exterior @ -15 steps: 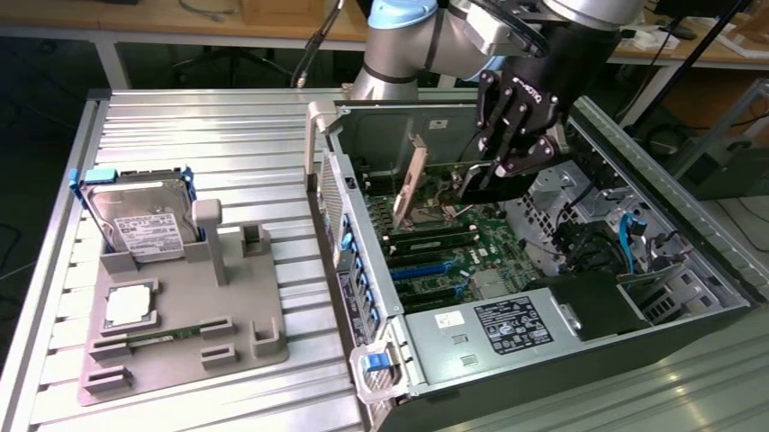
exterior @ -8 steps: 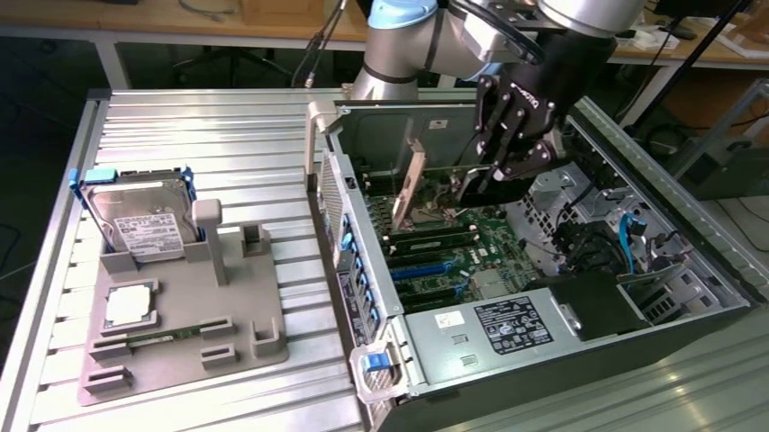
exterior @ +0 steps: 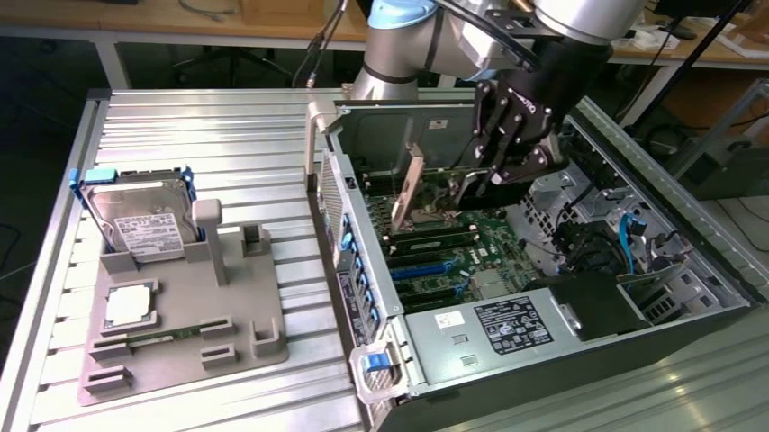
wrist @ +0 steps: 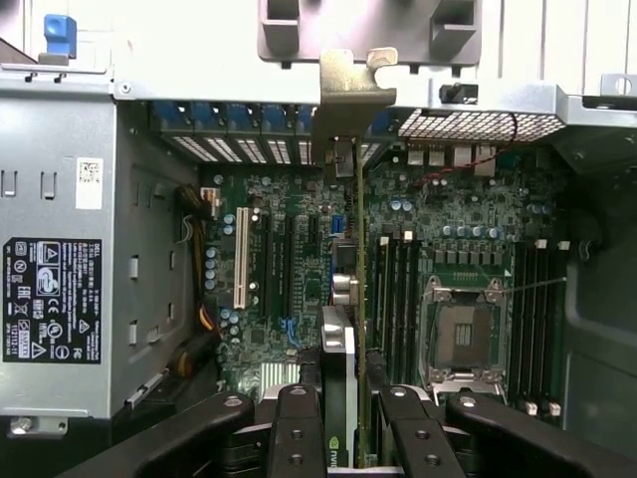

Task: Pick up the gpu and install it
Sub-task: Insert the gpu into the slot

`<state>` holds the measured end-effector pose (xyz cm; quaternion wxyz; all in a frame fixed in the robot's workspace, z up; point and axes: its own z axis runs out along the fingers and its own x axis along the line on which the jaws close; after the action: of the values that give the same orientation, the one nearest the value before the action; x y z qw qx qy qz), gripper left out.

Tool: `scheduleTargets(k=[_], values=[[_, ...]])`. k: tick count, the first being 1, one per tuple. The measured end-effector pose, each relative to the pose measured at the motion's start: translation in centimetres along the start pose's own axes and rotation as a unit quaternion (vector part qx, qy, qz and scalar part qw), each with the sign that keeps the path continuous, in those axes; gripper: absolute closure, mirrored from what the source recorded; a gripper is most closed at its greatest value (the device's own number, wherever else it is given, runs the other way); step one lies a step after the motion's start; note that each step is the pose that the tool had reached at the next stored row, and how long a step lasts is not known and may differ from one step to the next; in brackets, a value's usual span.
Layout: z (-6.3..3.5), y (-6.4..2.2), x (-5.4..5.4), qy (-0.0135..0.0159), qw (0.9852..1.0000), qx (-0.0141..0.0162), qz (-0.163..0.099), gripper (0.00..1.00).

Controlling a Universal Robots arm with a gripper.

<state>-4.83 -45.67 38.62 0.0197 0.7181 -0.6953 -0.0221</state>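
The gpu point(exterior: 419, 184) hangs on edge inside the open computer case point(exterior: 360, 270), above the green motherboard point(exterior: 463, 247). Its metal end bracket faces the case's rear wall. My gripper point(exterior: 495, 175) is shut on the card from above. In the wrist view the gpu point(wrist: 356, 249) appears edge-on as a thin green line with its silver bracket point(wrist: 348, 90) by the rear slot openings. Its black cooler sits between my black fingers point(wrist: 299, 428); my gripper point(wrist: 353, 408) clamps it on both sides. The card stands over the black expansion slots beside the memory slots.
A grey fixture point(exterior: 180, 333) on the exterior view's left holds a hard drive point(exterior: 144, 220), a processor point(exterior: 130, 306) and a memory stick point(exterior: 157, 337). Inside the case are the power supply point(exterior: 511, 324), a processor socket point(wrist: 460, 334), a white slot point(wrist: 240, 259) and cables.
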Motion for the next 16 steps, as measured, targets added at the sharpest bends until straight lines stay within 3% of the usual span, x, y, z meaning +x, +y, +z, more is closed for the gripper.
scheduleTargets(k=[16], values=[[0.97, -0.06, 0.0, 0.0, 1.0, 0.0, 0.0, 0.73]])
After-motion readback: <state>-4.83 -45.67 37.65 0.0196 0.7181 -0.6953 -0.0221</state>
